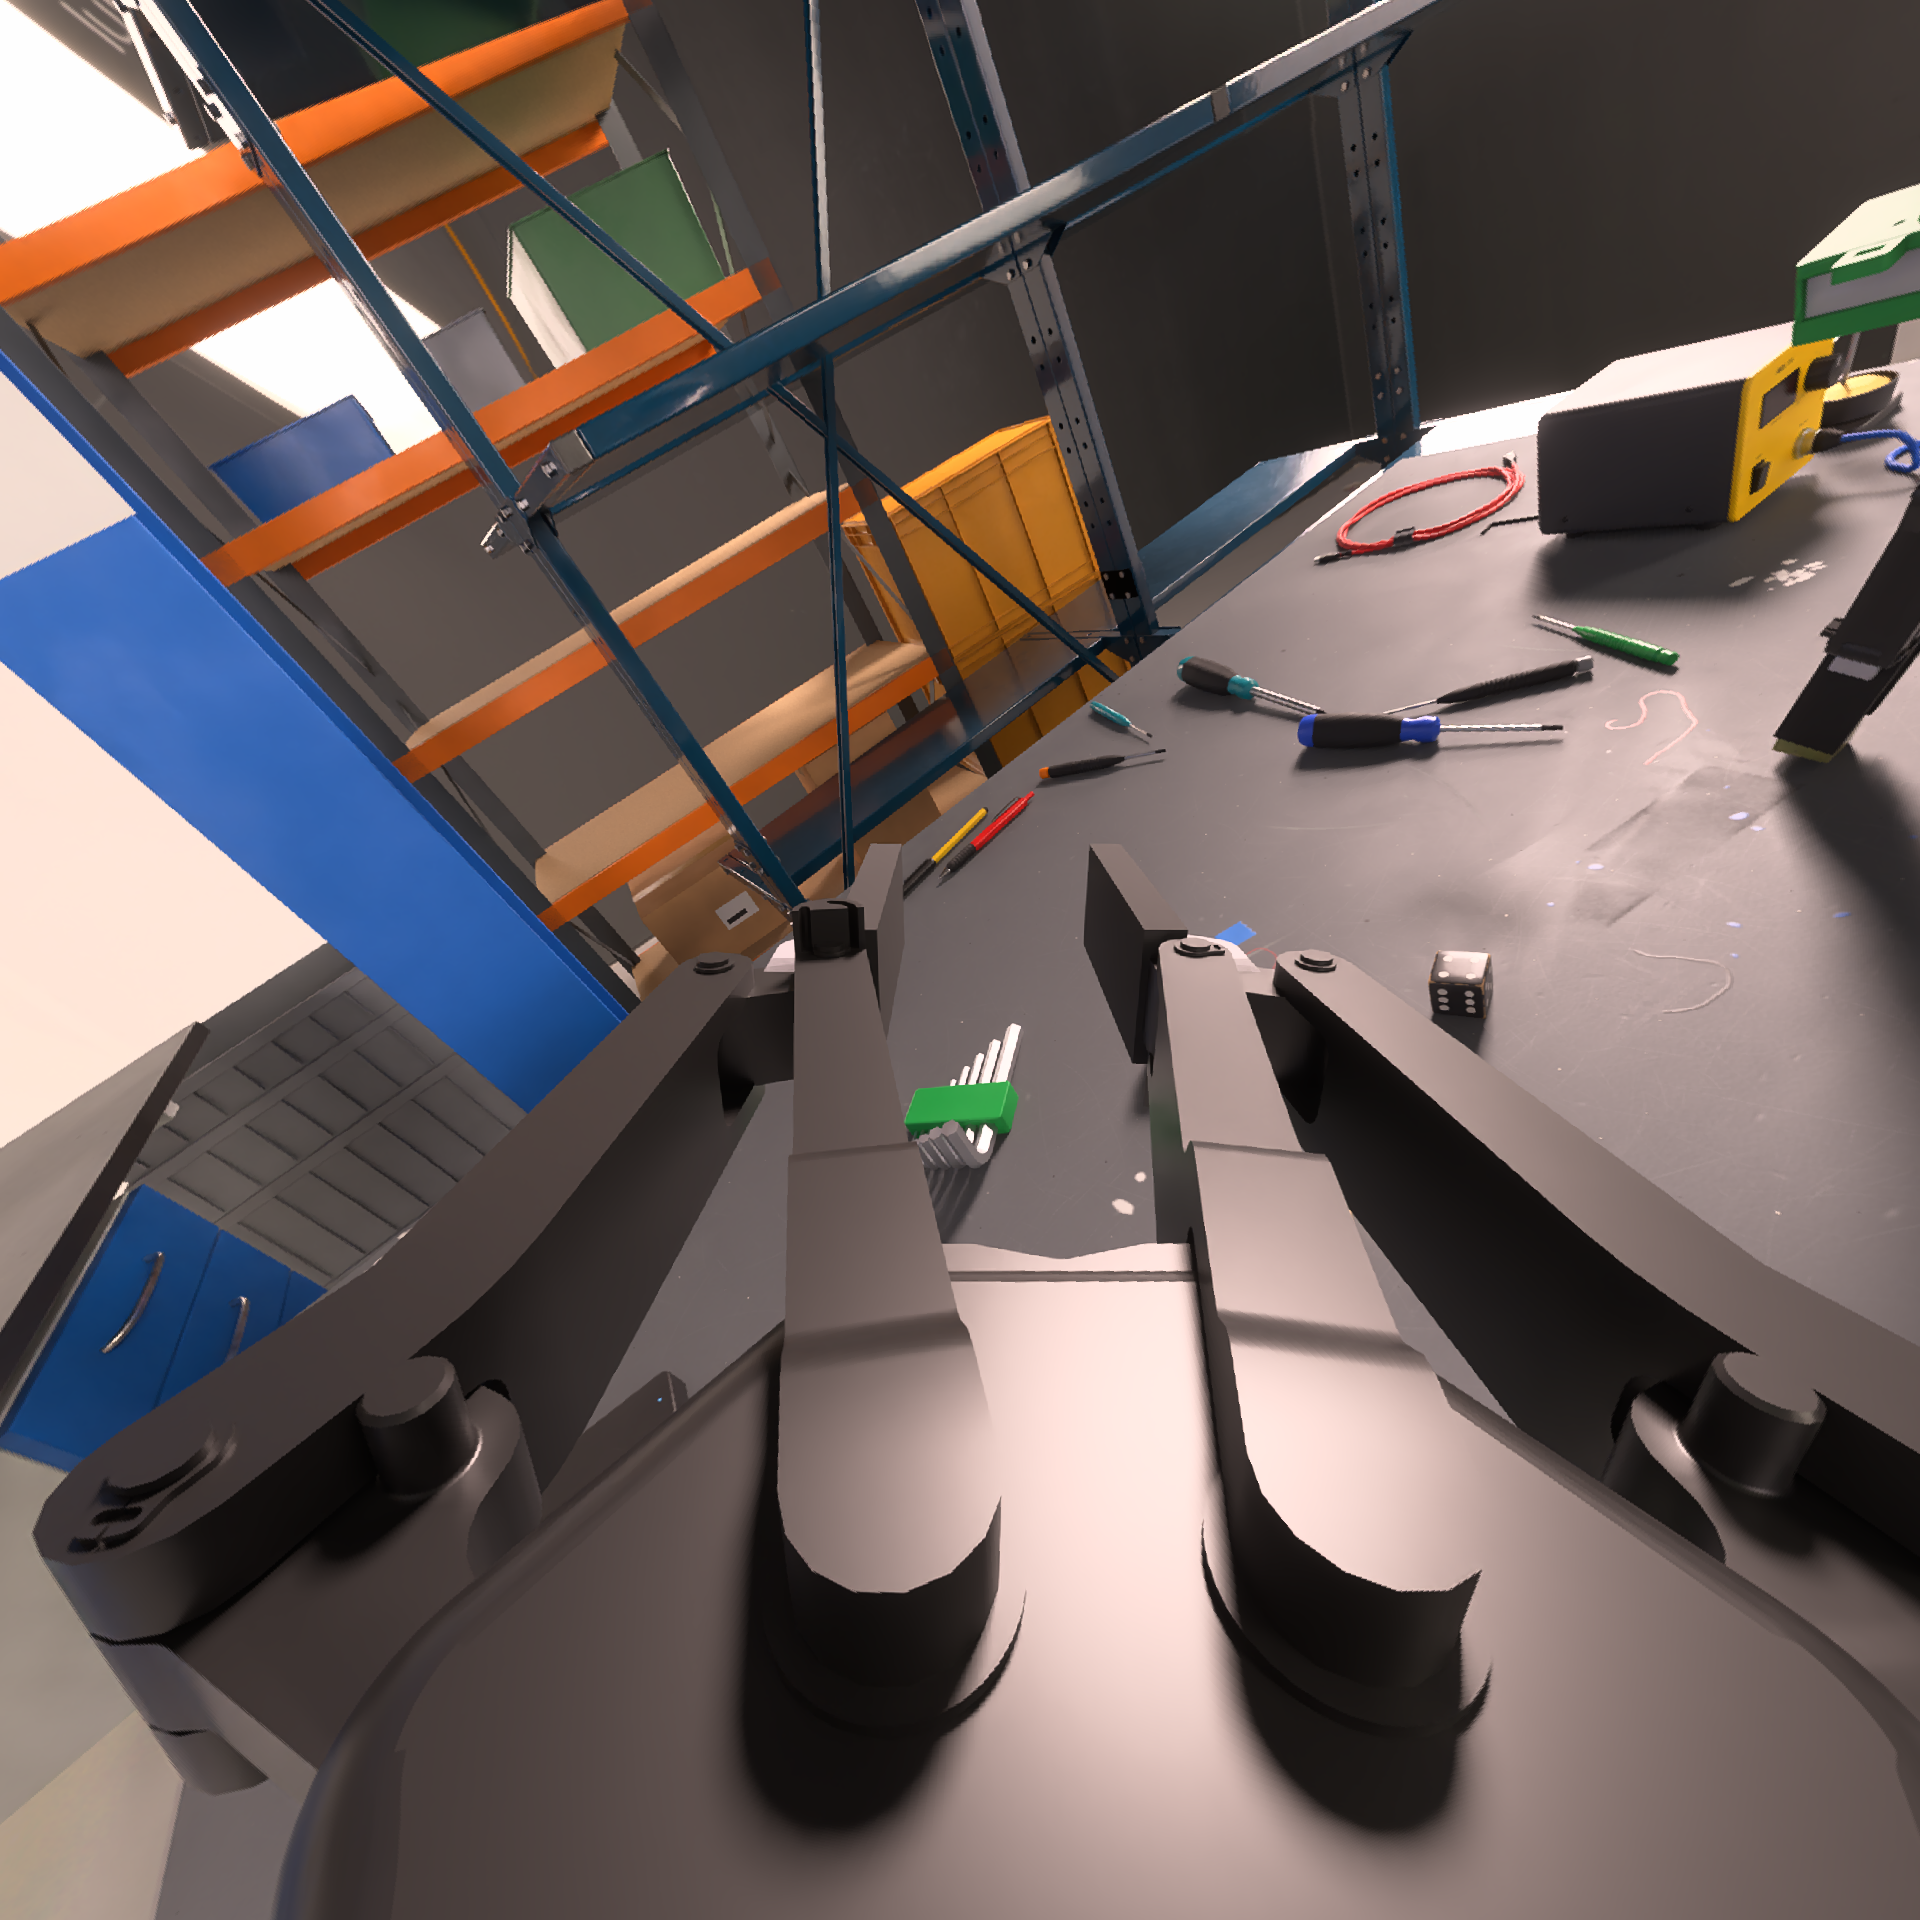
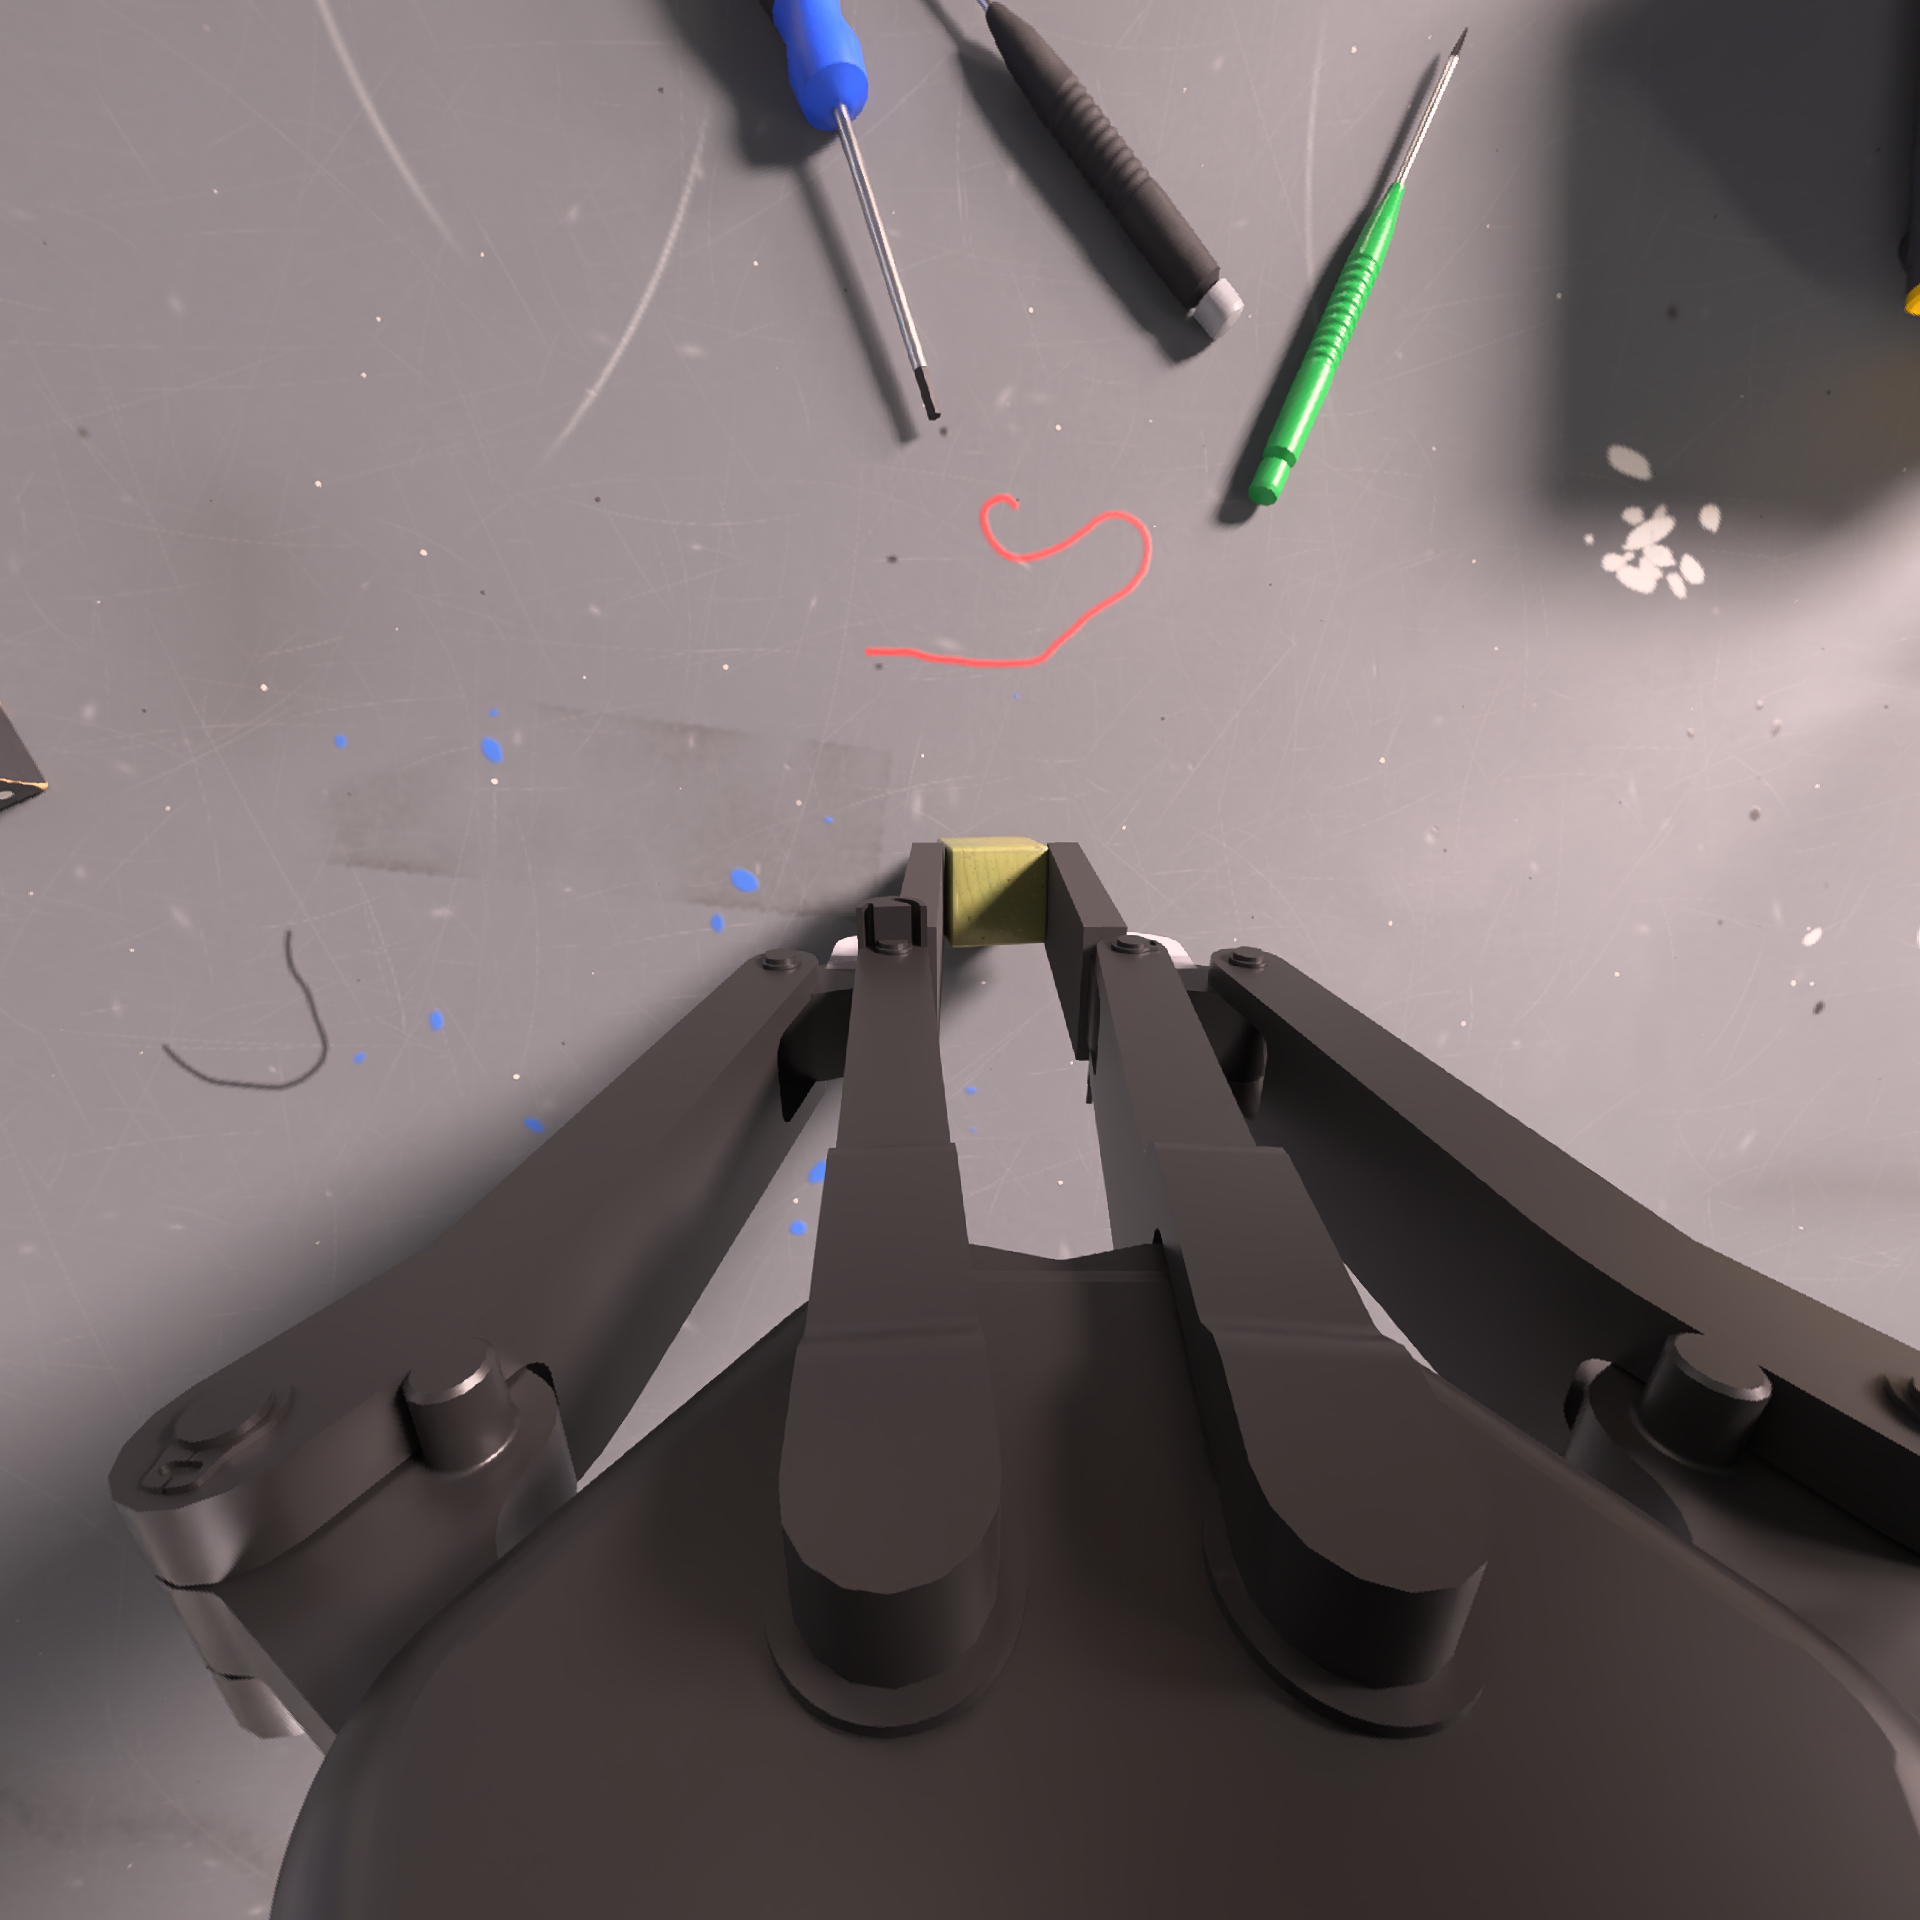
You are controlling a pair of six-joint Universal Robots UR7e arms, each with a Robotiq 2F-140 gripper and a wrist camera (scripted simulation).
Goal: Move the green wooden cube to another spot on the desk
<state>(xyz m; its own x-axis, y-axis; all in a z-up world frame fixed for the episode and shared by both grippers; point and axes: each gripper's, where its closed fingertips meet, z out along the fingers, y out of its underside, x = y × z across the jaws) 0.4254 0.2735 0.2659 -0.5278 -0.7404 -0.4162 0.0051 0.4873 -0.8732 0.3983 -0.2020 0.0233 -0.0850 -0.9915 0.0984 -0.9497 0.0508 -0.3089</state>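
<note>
In the right wrist view a small yellow-green wooden cube (image 2: 994, 894) sits between my right gripper's fingertips. My right gripper (image 2: 994, 883) is shut on it, one pad on each side, over the grey desk (image 2: 623, 623). Whether the cube touches the desk I cannot tell. In the left wrist view my left gripper (image 1: 992, 914) is open and empty, tilted above the desk (image 1: 1351, 883) near its left edge. The right arm's gripper (image 1: 1844, 665) shows far right in that view; the cube is hidden there.
A green hex-key set (image 1: 961, 1107) lies below my left gripper and a black die (image 1: 1460, 982) to its right. Several screwdrivers (image 1: 1371, 730) lie farther on; a blue-handled one (image 2: 831, 78), a black one (image 2: 1112, 171) and a green one (image 2: 1340, 312) lie ahead of the cube. A red cable (image 1: 1429, 509) and black-yellow box (image 1: 1662, 468) are behind.
</note>
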